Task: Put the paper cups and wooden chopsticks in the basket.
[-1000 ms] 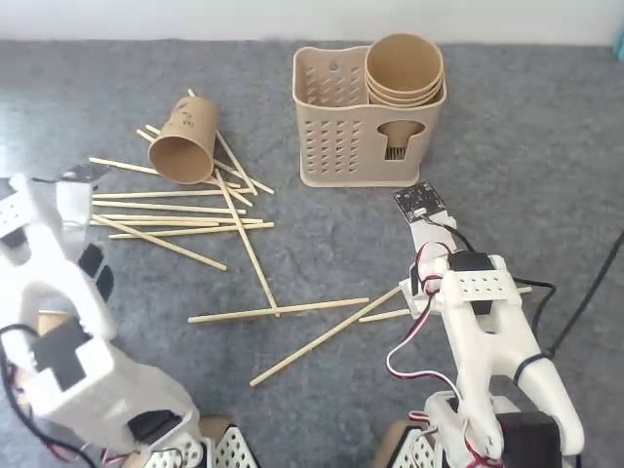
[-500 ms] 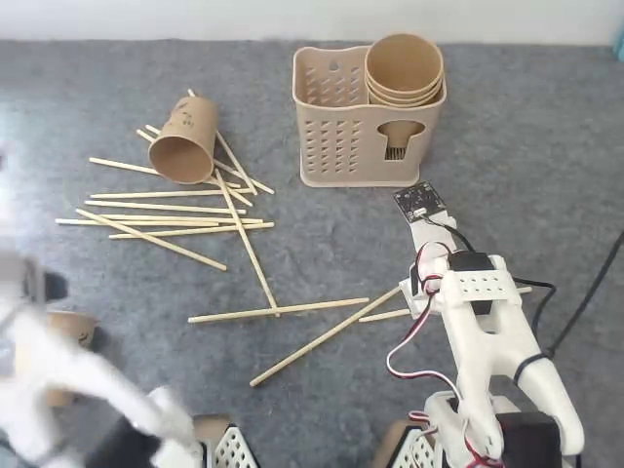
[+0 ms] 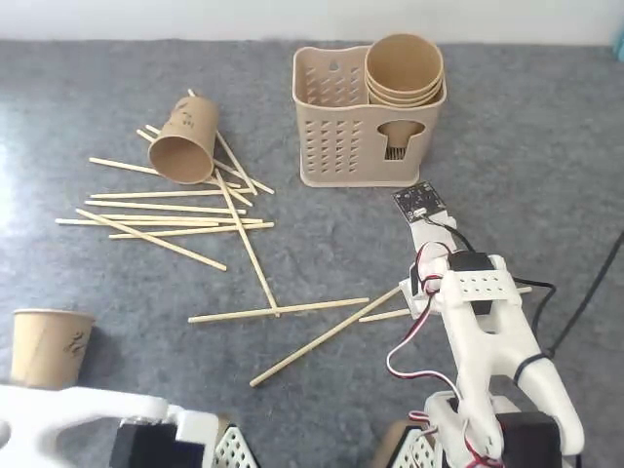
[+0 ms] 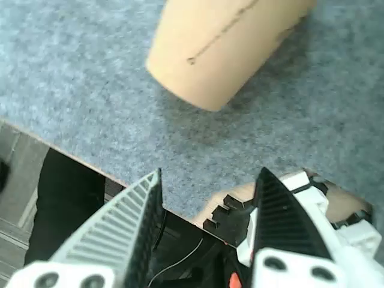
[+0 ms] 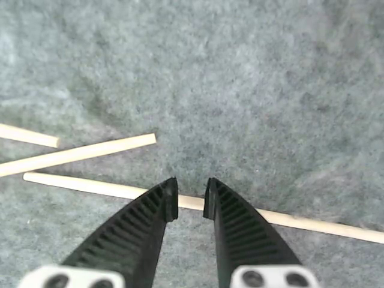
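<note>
Paper cup stack (image 3: 404,64) in basket (image 3: 339,136); left end effector (image 4: 210,175) spread, right end effector (image 5: 190,187) barely parted.

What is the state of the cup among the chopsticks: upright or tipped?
Tipped. The paper cup lies on its side atop the chopsticks.

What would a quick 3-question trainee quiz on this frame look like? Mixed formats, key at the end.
1. Multiple choice: how many cups are outside the basket? A one; B two; C four.
2. True or false: the left gripper is shut on a cup.
3. Fill in: under the fingers of the right gripper lies a wooden ___.

Key
1. B: the tipped cup on the chopstick pile and the cup by the front edge.
2. False: its fingers are open and hold nothing.
3. chopstick.
</note>
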`<state>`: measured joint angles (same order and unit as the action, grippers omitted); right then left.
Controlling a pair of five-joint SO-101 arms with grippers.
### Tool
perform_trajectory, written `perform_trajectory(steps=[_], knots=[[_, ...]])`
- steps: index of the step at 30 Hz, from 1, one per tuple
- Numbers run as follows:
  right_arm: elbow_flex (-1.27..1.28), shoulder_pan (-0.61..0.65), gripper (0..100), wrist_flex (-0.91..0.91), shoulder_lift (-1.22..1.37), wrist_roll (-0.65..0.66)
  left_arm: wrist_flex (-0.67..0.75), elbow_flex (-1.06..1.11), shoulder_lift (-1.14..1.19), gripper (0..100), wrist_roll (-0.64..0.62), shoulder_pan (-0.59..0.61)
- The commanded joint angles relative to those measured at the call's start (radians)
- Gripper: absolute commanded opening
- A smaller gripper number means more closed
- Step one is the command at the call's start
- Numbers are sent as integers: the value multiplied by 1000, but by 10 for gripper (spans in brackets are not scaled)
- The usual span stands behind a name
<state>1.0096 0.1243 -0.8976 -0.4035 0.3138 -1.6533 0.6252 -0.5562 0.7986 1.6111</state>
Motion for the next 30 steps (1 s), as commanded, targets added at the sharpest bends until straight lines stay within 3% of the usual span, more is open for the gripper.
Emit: perform_trajectory(steps=[1,7,16,20,26,30], knots=[[-2,-13,96,15,-4,14,120,68,-35,152,11,103],[-2,-13,96,15,-4,14,370,266,-35,126,-37,110],[-2,-18,96,10,-7,5,692,449,-37,123,-436,-129],[-2,-18,96,10,-5,3,730,452,-43,123,-522,-192],[-2,-15,96,12,-5,8,730,449,-43,124,-540,-276],[-2,-15,96,12,-5,9,752,421,-43,126,-651,-334]])
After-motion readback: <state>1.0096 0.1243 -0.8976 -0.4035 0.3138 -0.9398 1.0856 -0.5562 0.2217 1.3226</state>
